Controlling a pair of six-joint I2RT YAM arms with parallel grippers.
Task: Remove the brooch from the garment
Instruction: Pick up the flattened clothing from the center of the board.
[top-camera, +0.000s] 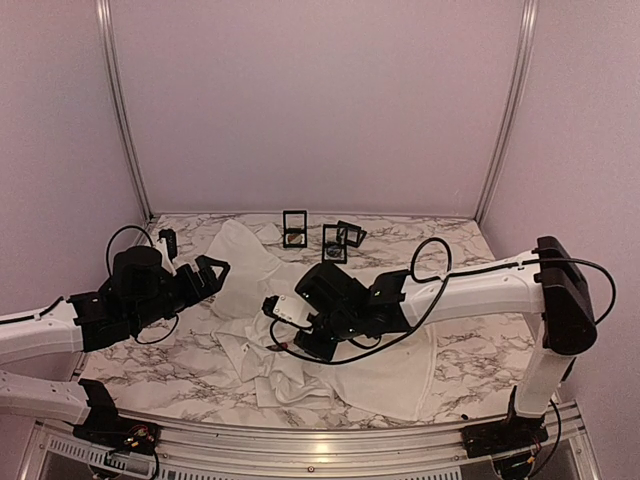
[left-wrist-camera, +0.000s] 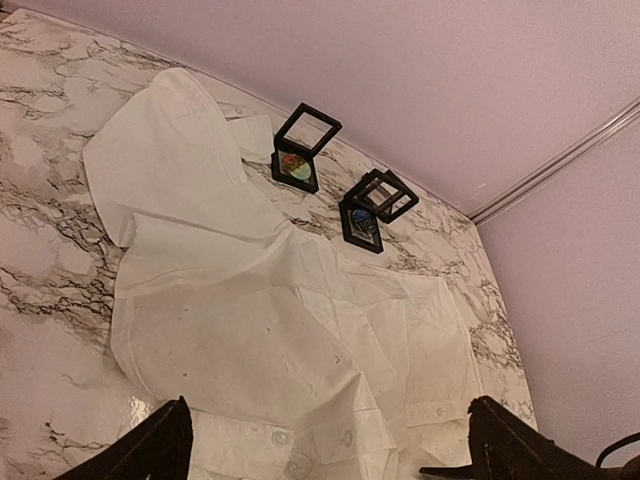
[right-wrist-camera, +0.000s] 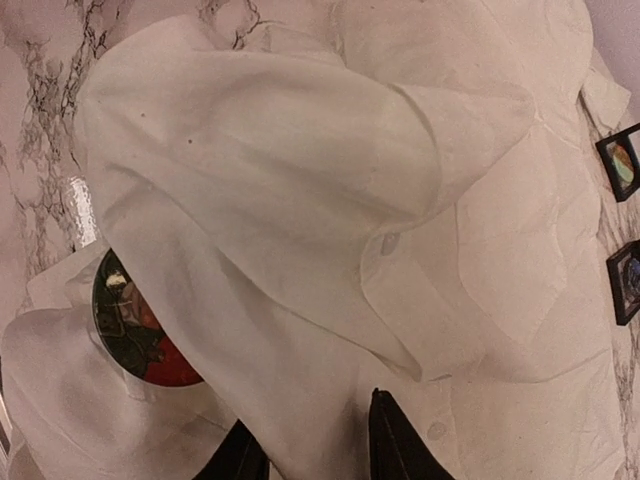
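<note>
1 shirt (right-wrist-camera: 300, 200) | 1 brooch (right-wrist-camera: 135, 335), left of right gripper (right-wrist-camera: 315, 450) | 3 cases (left-wrist-camera: 300, 150) | left gripper (left-wrist-camera: 330, 420) spread wide | right gripper: shirt fold between jaws, grip unclear

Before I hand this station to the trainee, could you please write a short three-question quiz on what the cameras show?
1. True or false: the left gripper has its jaws closed on the garment.
2. Pick one. In the right wrist view, the brooch is: A) inside a case; B) partly hidden under a fold of the garment; C) lying on bare marble, clear of the cloth.
3. How many black display cases stand at the far edge of the table?

Key
1. False: its jaws stand wide open, above the cloth.
2. B.
3. Three.
</note>
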